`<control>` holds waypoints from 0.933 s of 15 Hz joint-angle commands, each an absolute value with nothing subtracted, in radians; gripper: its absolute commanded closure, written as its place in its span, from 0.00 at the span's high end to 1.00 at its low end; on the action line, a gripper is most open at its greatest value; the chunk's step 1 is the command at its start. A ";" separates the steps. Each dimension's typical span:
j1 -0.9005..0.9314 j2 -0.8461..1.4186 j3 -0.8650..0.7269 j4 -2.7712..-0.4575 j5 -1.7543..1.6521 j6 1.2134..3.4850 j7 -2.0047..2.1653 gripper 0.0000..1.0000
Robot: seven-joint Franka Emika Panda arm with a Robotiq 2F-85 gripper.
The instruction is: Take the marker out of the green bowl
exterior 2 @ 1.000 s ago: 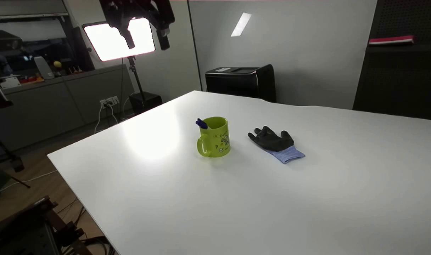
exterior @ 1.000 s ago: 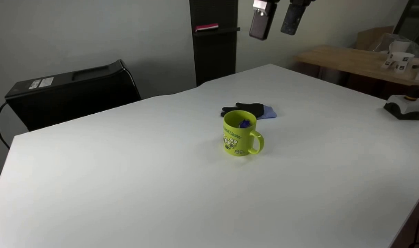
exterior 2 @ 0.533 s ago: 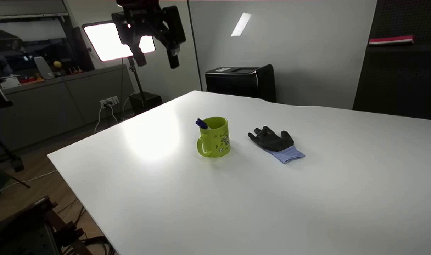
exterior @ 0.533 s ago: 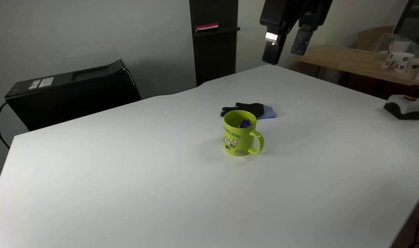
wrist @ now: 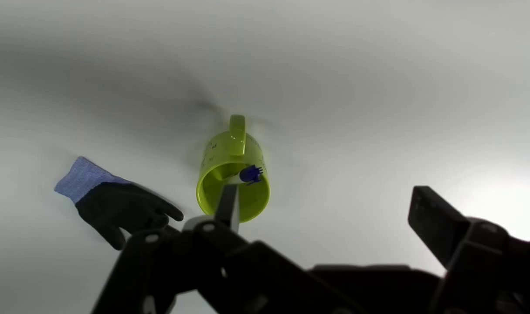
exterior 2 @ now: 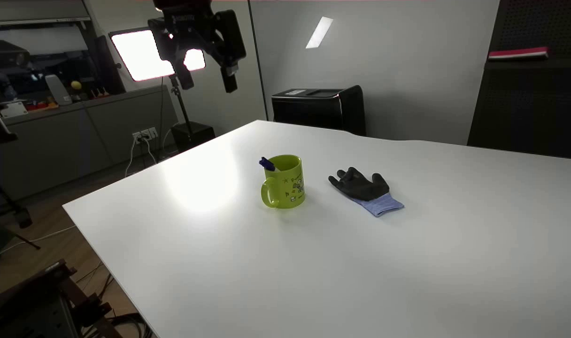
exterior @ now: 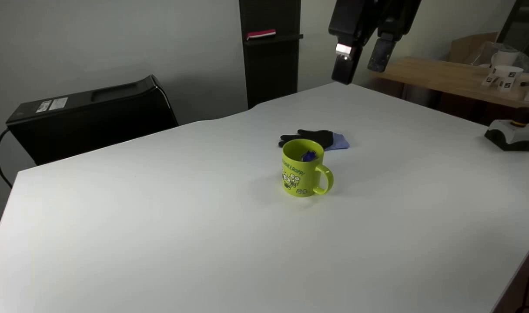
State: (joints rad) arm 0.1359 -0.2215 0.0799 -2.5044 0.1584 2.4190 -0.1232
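The green bowl is a lime-green mug with a handle and dark print, standing upright on the white table in both exterior views (exterior: 300,179) (exterior 2: 290,190) and in the wrist view (wrist: 219,150). The marker leans inside it, its blue cap near the rim in both exterior views (exterior: 309,156) (exterior 2: 267,164). The wrist view shows the cap and a bit of white barrel (wrist: 250,174); the lower part is hidden. My gripper is open and empty, well above the table and mug, in both exterior views (exterior: 360,73) (exterior 2: 208,87). In the wrist view (wrist: 326,192), one finger overlaps the mug's opening.
A black glove with a blue cuff lies flat near the mug in both exterior views (exterior: 319,138) (exterior 2: 360,187) and in the wrist view (wrist: 125,207). A grey and black button box (exterior: 513,137) sits at the table's edge. A black case (exterior: 95,113) stands behind the table.
My gripper has come down, shifting a little right in both exterior views, mostly in the earlier half second; it is nearly still since. The mug, marker and glove have not moved.
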 commanded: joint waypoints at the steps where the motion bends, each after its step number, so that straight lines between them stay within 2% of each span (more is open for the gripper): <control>1: 0.137 -0.222 0.079 -2.503 0.158 2.417 -0.122 1.00; 14: 0.127 -0.084 0.098 -2.495 0.053 2.478 -0.101 1.00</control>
